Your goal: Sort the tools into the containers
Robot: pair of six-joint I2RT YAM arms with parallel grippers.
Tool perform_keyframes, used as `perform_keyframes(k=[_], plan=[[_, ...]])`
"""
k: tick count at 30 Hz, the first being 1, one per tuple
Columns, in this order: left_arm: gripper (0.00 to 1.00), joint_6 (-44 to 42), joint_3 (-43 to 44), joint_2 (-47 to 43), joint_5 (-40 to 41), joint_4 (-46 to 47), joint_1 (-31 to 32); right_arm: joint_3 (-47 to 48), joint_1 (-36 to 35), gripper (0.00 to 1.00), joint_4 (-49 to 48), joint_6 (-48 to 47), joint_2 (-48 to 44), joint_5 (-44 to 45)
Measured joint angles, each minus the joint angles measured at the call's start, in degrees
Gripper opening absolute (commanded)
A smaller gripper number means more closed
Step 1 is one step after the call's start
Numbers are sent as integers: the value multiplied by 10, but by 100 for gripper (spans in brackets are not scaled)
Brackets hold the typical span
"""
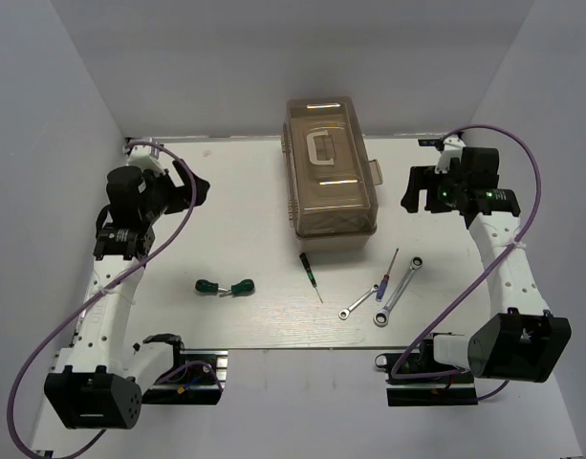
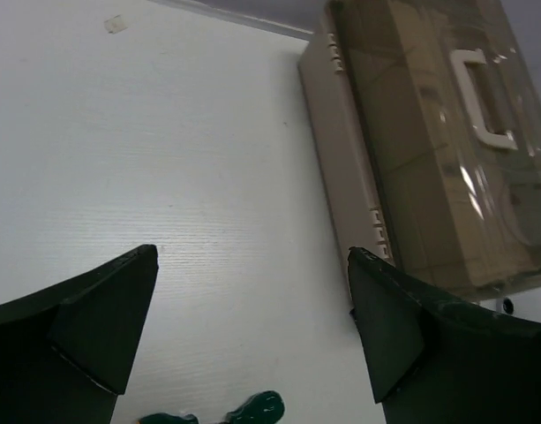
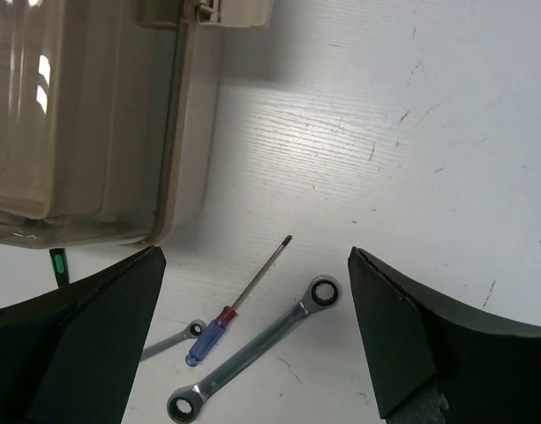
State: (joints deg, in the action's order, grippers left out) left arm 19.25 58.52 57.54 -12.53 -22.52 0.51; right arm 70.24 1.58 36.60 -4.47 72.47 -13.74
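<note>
The toolbox (image 1: 331,177) stands shut at the table's back middle, and its brown lid hides the trays. Two green screwdrivers (image 1: 226,286) lie front left. The black-handled screwdriver (image 1: 310,273) lies in front of the box. The red/blue screwdriver (image 1: 383,282), large wrench (image 1: 400,290) and small wrench (image 1: 358,303) lie front right. My left gripper (image 1: 192,191) is open and empty, left of the box. My right gripper (image 1: 422,191) is open and empty, right of it. The right wrist view shows the red/blue screwdriver (image 3: 219,325) and large wrench (image 3: 257,344) between its fingers.
The left wrist view shows the toolbox side (image 2: 429,150) at right and a green handle (image 2: 257,409) at the bottom edge. The white table (image 1: 226,220) ends at grey walls on three sides. Purple cables loop beside both arms.
</note>
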Motion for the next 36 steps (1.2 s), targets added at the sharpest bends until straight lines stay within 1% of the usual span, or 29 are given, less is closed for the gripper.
perform_keyframes(k=[1, 2, 4, 5, 6, 7, 8, 9, 10, 11, 12, 15, 16, 17, 18, 19, 20, 21, 22, 23, 25, 26, 28, 30, 31, 36], plan=[[100, -2, 7, 5, -11, 1, 2, -2, 0, 90, -1, -1, 0, 1], [97, -4, 14, 14, -32, 5, 3, -5, 0, 90, -2, -5, 0, 1], [79, -7, 28, 34, -75, 12, 6, -8, 0, 86, 3, -26, 0, -9], [69, -7, 33, 44, -92, 16, 8, -8, 0, 83, 6, -42, 0, -21], [53, -9, 39, 57, -111, 19, 9, -8, 0, 65, 11, -63, -1, -39], [45, -10, 47, 71, -127, 20, 12, -7, 1, 49, 16, -83, -3, -61], [36, -15, 58, 88, -144, 20, 15, -7, 1, 30, 22, -97, -4, -83], [14, -18, 70, 105, -157, 19, 19, -6, 1, 0, 26, -104, -4, -102], [3, -19, 85, 124, -169, 17, 24, -5, 0, 0, 27, -107, -5, -117], [0, -20, 100, 142, -175, 17, 31, 2, -1, 0, 28, -102, -3, -133], [0, -23, 116, 161, -183, 17, 37, 9, -2, 0, 29, -98, 1, -142], [0, -27, 154, 204, -190, 18, 61, 79, -3, 1, 31, -76, 40, -172], [0, -27, 157, 211, -190, 18, 66, 106, -6, 16, 26, -67, 56, -181], [0, -27, 158, 217, -190, 18, 73, 136, -10, 28, 22, -52, 75, -187], [2, -27, 159, 221, -190, 18, 79, 163, -15, 51, 17, -39, 91, -190], [9, -27, 159, 228, -190, 17, 85, 193, -23, 58, 11, -23, 111, -192], [21, -28, 162, 236, -190, 16, 93, 220, -32, 63, -1, -15, 128, -195], [35, -29, 165, 246, -189, 16, 99, 242, -43, 68, -8, -2, 144, -195], [61, -28, 169, 257, -190, 17, 107, 263, -54, 75, -11, 16, 159, -195], [69, -31, 172, 267, -189, 19, 113, 292, -65, 75, -12, 35, 182, -200], [74, -19, 176, 290, -190, 26, 129, 356, -89, 75, -23, 68, 231, -208], [74, -16, 178, 299, -190, 31, 134, 384, -103, 75, -29, 87, 257, -212], [76, -8, 181, 315, -189, 37, 144, 442, -129, 80, -37, 123, 307, -214], [76, -1, 189, 328, -188, 42, 152, 487, -157, 80, -43, 156, 356, -211], [76, 2, 194, 333, -187, 45, 156, 502, -170, 78, -47, 171, 378, -208], [76, 13, 205, 341, -181, 57, 172, 530, -227, 75, -51, 228, 448, -166]])
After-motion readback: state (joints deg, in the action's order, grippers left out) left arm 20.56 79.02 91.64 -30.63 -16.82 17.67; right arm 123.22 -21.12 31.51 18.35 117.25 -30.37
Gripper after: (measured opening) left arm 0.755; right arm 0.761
